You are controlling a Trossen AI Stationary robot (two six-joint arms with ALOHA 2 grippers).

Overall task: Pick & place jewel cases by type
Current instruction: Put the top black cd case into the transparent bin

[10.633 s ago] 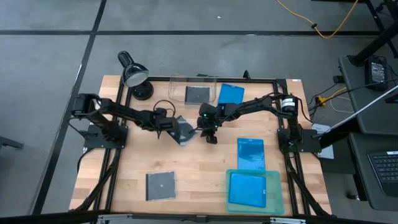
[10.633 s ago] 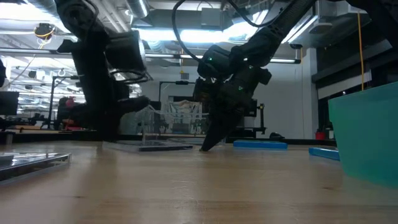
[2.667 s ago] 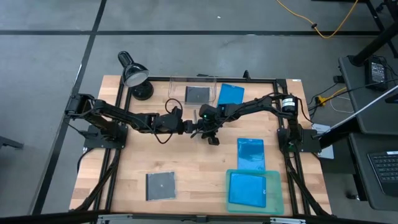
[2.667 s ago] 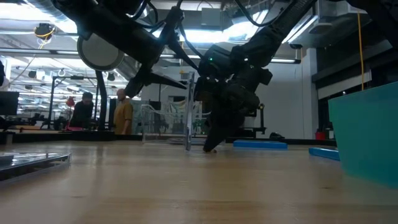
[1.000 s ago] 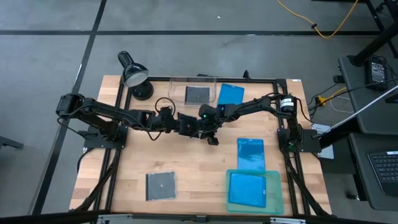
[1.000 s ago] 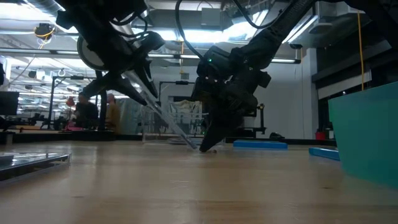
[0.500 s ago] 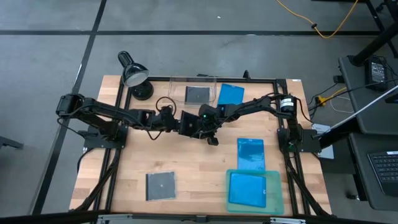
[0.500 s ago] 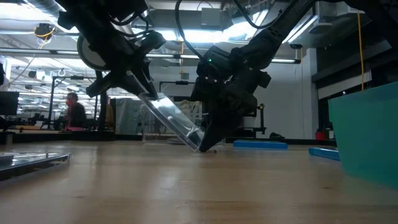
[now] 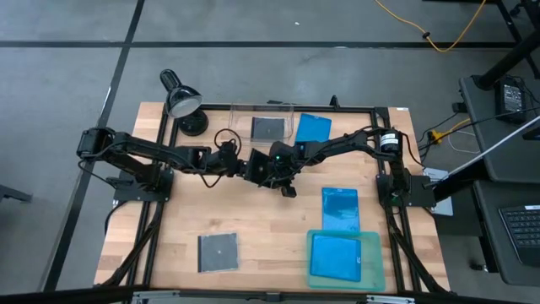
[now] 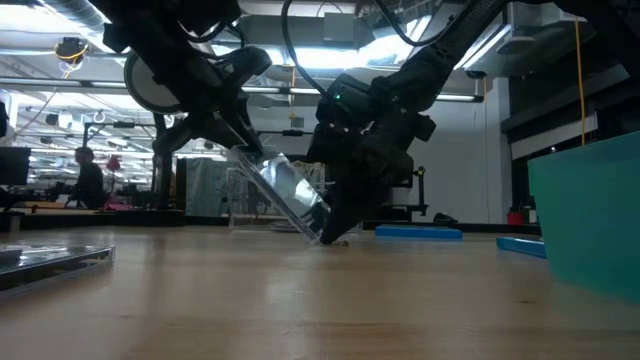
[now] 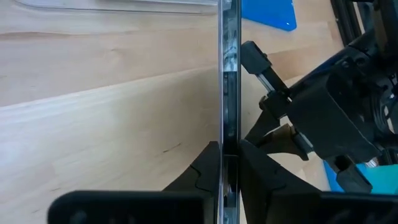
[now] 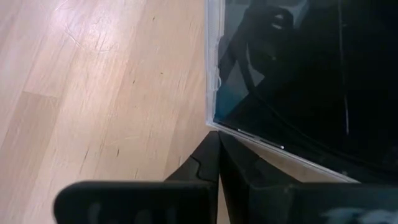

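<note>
Six jewel cases are being shown in the high view. A square clear case (image 9: 260,166) is being gripped at mid-table by the left gripper (image 9: 247,166), with the right gripper (image 9: 287,189) positioned just beside it on the right. A second square case (image 9: 268,128) is lying inside the clear bin (image 9: 238,119) at the far edge, and a third square case (image 9: 217,252) is lying near the front left. One blue case (image 9: 314,127) is resting just right of the bin, another blue case (image 9: 340,208) is lying right of centre, and a further blue case (image 9: 336,256) is being held in the teal tray (image 9: 375,262) at the near right.

In the low view, the clear case (image 10: 280,192) is being held tilted, its lower edge touching the table (image 10: 300,300) beside the right gripper's tip (image 10: 335,232).

In the left wrist view, the case (image 11: 229,68) is being seen edge-on, clamped between the closed fingers (image 11: 205,168).

In the right wrist view, the right fingers (image 12: 202,163) are being kept pressed together on nothing, with their tip at the case's corner (image 12: 280,68).
</note>
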